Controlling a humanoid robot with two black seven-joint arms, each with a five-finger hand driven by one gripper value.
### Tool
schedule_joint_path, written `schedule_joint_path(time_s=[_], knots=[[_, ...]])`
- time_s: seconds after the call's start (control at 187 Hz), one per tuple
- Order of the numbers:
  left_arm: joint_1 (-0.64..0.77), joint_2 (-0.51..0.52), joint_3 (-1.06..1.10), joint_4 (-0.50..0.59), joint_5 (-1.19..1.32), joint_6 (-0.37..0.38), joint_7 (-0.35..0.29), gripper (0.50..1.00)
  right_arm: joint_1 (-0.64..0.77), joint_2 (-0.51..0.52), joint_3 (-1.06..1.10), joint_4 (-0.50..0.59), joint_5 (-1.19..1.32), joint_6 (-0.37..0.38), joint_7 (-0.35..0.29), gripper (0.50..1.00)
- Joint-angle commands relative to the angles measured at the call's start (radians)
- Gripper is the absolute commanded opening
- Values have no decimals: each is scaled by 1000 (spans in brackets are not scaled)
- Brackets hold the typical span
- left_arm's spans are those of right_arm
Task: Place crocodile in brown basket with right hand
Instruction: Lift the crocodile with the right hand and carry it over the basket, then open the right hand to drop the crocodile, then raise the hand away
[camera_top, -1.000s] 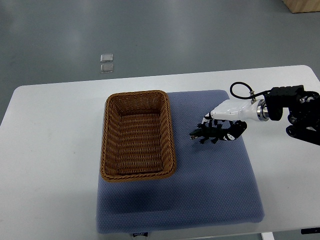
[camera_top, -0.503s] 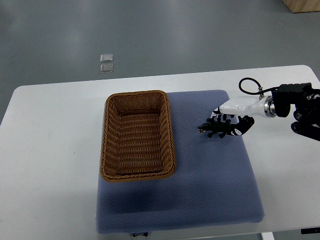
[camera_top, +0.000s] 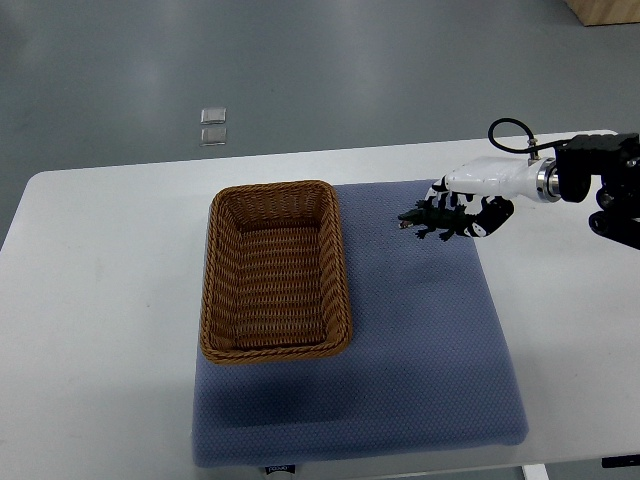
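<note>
Top view, looking down on white tabletop. Right hand in from right edge, fingers clamped on dark crocodile. Crocodile at far right part of blue mat, snout pointing left; cannot tell whether lifted clear of mat. Brown basket on mat's left side, well apart from crocodile, long sides running near to far.

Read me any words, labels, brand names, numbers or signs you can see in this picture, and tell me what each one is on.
Tag on the near edge of the blue mat: pale lettering, too small and blurred to read.
Nothing else: no print shows on the basket, the crocodile, the right hand or the table.
</note>
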Motion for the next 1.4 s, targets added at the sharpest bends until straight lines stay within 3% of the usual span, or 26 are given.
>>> schedule_joint_path(time_s=[0.0, 0.107, 0.283, 0.797, 1.016, 1.23, 1.31, 1.396], knots=[[0, 0, 0, 0, 0, 0, 0, 1000, 23, 10, 15, 0, 4, 7, 0, 517], [0, 0, 0, 0, 0, 0, 0, 1000, 68, 27, 15, 2, 15, 8, 0, 517], [0, 0, 0, 0, 0, 0, 0, 1000, 91, 137, 15, 8, 26, 1, 6, 517], [0, 0, 0, 0, 0, 0, 0, 1000, 74, 407, 15, -4, 23, -9, -2, 521], [0, 0, 0, 0, 0, 0, 0, 1000, 17, 473, 13, -84, 12, -7, -2, 523], [0, 0, 0, 0, 0, 0, 0, 1000, -4, 490, 13, -96, 7, -9, -2, 531], [0, 0, 0, 0, 0, 0, 0, 1000, -9, 493, 13, -109, 7, -9, -2, 556], [0, 0, 0, 0, 0, 0, 0, 1000, -18, 498, 13, -123, 9, -9, -2, 643]])
